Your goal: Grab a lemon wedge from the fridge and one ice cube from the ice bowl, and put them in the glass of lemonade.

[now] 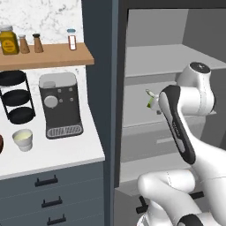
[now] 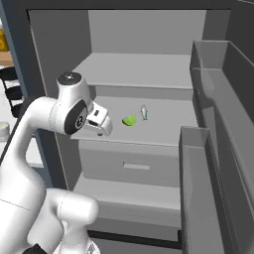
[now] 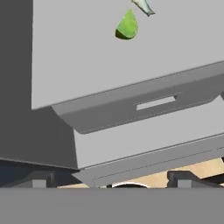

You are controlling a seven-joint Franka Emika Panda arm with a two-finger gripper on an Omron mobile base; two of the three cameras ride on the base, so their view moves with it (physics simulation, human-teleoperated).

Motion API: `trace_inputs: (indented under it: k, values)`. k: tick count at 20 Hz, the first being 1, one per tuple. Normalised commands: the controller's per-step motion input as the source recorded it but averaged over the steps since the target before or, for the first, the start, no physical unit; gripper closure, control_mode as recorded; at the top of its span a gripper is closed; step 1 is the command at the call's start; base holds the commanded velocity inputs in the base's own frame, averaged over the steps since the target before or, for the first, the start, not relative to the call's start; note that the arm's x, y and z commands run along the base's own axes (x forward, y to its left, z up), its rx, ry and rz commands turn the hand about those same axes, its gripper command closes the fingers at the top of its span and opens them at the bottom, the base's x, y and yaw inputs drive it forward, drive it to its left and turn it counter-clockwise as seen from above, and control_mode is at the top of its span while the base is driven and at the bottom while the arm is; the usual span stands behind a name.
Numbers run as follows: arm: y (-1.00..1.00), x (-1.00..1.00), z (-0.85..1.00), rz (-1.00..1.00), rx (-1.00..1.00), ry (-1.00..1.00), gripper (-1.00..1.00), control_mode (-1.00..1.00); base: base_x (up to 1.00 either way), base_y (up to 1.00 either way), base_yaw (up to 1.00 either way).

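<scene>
Fingers (image 2: 100, 130) on the white arm stand spread wide and empty at the left front edge of the fridge (image 2: 149, 74) middle shelf — door swung open to give access. On that shelf the lemon wedge (image 2: 129, 120) lies well apart, ahead and to their right, untouched, beside a small pale object (image 2: 144, 112).

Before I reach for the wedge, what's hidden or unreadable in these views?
- Left base view: the lemon wedge is partly behind the arm's gripper.
- Left base view: the ice bowl is cut off by the left edge.
- Right base view: the small pale object beside the wedge is too small to identify.
</scene>
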Motion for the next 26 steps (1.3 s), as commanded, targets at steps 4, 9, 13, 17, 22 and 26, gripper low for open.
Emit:
trace_inputs:
  k: [4,9,13,17,22,26]
  values:
    - [-0.14,0.17,-0.24,0.0,0.0,-0.03,-1.0,-1.0,0.0,0.0,0.0]
    - [-0.07,0.33,0.0,0.05,-0.07,-0.03,-1.0,-1.0,0.0,0.0,0.0]
    - [-0.13,0.49,-0.01,0.08,-0.08,-0.02,-1.0,-1.0,0.0,0.0,0.0]
    - [-0.18,0.54,-0.03,0.07,-0.05,0.0,-1.0,-1.0,0.0,0.0,0.0]
    - [-0.24,0.7,-0.03,0.04,-0.01,0.0,-1.0,-1.0,0.0,0.0,0.0]
    - [-0.19,0.41,-0.39,0.01,0.0,0.0,-1.0,-1.0,0.0,0.0,0.0]
